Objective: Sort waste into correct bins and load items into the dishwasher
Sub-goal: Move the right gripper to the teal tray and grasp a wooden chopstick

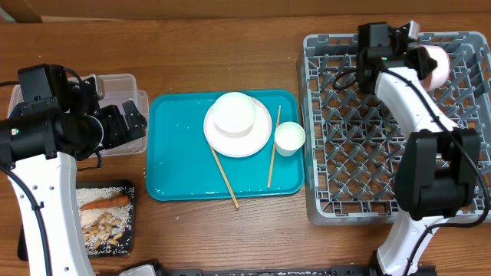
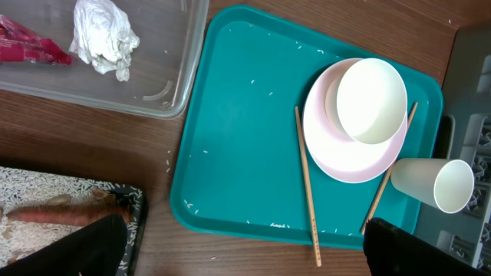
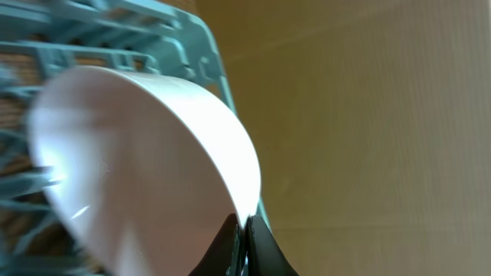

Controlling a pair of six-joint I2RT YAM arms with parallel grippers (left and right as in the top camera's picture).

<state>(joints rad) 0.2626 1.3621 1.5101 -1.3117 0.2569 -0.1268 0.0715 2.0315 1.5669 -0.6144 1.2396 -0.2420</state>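
My right gripper [image 1: 413,55] is shut on the rim of the pink bowl [image 1: 432,66], holding it on edge over the far side of the grey dishwasher rack [image 1: 322,201]. In the right wrist view the fingers [image 3: 244,230] pinch the bowl's [image 3: 138,161] thin rim beside the rack wall [image 3: 205,46]. My left gripper [image 1: 129,121] hangs open and empty by the left edge of the teal tray [image 2: 245,115]. On that tray sit the pale pink plate [image 2: 337,153], the white bowl [image 2: 371,100], the small white cup [image 2: 433,184] and two chopsticks [image 2: 308,184].
The clear tub [image 2: 165,96] holds the tissue ball [image 2: 103,34] and the red wrapper [image 2: 27,46]. The black tray [image 1: 130,222] at the front left holds rice, beige scraps and the carrot [image 1: 106,202]. Rice grains dot the teal tray.
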